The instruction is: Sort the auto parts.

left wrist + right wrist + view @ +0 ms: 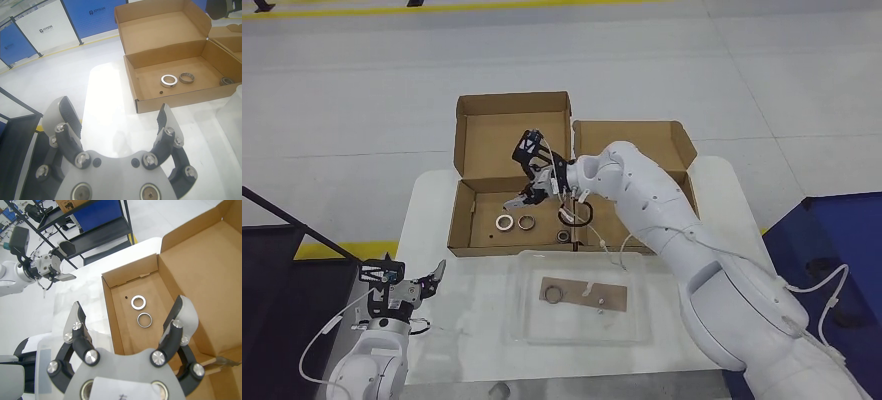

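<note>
An open cardboard box (464,215) holds a silver collar (506,222), a thin metal ring (527,222) and a small bearing (563,236). My right gripper (533,186) hangs open above this box, over the two rings (138,302) (144,320), with nothing between its fingers. A tiny black part (126,297) lies near the collar. My left gripper (428,279) stands open and holds nothing at the table's left front corner, well short of the box (132,75). From there the collar (169,81), ring (187,77) and bearing (226,81) are visible.
A second open cardboard box (682,160) adjoins the first on the right. In front of both, a clear plastic tray (522,300) holds a cardboard strip (612,295), another ring (553,293) and a small part (600,300). Bare white table (442,205) lies left of the boxes.
</note>
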You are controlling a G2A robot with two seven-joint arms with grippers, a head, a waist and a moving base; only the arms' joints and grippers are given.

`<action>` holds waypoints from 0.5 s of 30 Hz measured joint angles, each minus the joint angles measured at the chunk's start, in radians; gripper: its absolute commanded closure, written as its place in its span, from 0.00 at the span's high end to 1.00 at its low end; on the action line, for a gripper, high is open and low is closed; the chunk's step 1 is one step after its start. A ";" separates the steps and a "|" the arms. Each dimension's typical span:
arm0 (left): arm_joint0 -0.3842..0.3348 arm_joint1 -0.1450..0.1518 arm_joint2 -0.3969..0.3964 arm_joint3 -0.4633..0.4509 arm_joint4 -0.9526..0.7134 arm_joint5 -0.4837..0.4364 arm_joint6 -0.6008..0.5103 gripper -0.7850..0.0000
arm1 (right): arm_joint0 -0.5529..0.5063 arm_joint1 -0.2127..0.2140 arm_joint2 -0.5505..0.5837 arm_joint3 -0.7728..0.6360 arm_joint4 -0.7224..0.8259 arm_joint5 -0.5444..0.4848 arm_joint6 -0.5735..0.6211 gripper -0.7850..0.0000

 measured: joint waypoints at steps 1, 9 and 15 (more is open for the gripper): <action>0.000 0.000 0.000 0.000 0.000 0.000 0.000 1.00 | -0.010 0.014 0.014 -0.047 0.014 0.001 0.029 0.49; 0.000 0.000 0.000 0.000 0.000 0.000 0.000 1.00 | -0.270 0.165 0.214 -0.685 0.082 0.258 0.372 0.00; 0.000 0.000 0.000 0.000 0.000 0.000 0.000 1.00 | -0.550 0.233 0.350 -1.262 -0.032 0.445 0.527 0.00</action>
